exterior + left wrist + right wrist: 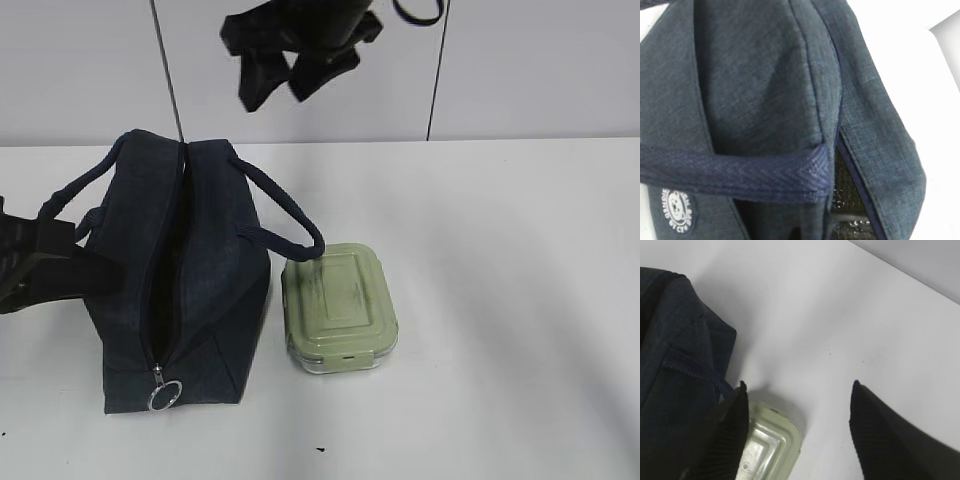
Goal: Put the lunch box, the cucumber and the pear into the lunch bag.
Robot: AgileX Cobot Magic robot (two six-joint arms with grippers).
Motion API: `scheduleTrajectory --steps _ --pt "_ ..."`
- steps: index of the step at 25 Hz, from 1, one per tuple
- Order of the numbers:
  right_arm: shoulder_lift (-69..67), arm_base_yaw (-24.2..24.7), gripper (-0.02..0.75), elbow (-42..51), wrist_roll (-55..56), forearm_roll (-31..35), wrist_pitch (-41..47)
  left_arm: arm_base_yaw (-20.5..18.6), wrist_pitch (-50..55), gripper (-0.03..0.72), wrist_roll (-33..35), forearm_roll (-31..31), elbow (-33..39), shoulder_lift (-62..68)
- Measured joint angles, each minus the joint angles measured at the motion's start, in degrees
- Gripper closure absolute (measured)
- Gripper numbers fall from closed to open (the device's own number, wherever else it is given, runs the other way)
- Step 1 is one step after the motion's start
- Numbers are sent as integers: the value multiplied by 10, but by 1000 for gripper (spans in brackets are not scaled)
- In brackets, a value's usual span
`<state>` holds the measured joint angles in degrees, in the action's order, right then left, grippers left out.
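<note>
**Left wrist view: a round badge on the bag, its lettering too small to read**

The left wrist view is filled by the navy fabric of the lunch bag (pixel 765 90). Low on the left sits a round white-printed logo patch (pixel 677 210), with a small figure in the middle and a ring of letters that cannot be made out. A woven handle strap (pixel 735 172) crosses the picture, and at the lower right a slit shows a dark mesh-like lining (pixel 847 200). The left gripper's fingers do not show here.

In the exterior view the lunch bag (pixel 200 290) stands on the white table (pixel 500 300), its top zipper parted in a dark slot, the silver ring pull (pixel 164 395) hanging at the near end. The left gripper (pixel 35 265) is at the bag's left side, by the left handle loop, jaws together; whether fabric is pinched between them cannot be told.

The lunch box (pixel 340 308), green lid on, lies flat just beside the bag's right wall, and the right handle loop (pixel 285 215) droops over its far corner. No writing shows on the lid.

The right gripper (pixel 295 60) hangs high above the table near the back wall, jaws apart and empty. In its own view the two ribbed fingers (pixel 730 435) frame a corner of the lunch box (pixel 771 440) and bare table beside the bag (pixel 675 350).

Neither cucumber nor pear can be seen.
</note>
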<state>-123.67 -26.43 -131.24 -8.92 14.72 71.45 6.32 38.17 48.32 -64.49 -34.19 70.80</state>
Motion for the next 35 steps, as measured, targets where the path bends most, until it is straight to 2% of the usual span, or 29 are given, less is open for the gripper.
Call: scheduleTrajectory --steps 3,6,20,26,30,35 --pt "20 2 246 0 30 -96 1 0 0 706 0 0 0 0" --pt "41 6 246 12 47 -147 2 0 0 706 0 0 0 0" --pt "142 96 247 248 56 -159 3 0 0 706 0 0 0 0" --pt "149 131 247 308 22 -92 1 0 0 706 0 0 0 0" --pt "149 164 247 346 -28 -22 -2 0 0 706 0 0 0 0" --pt "151 208 247 399 -119 96 -6 0 0 706 0 0 0 0"
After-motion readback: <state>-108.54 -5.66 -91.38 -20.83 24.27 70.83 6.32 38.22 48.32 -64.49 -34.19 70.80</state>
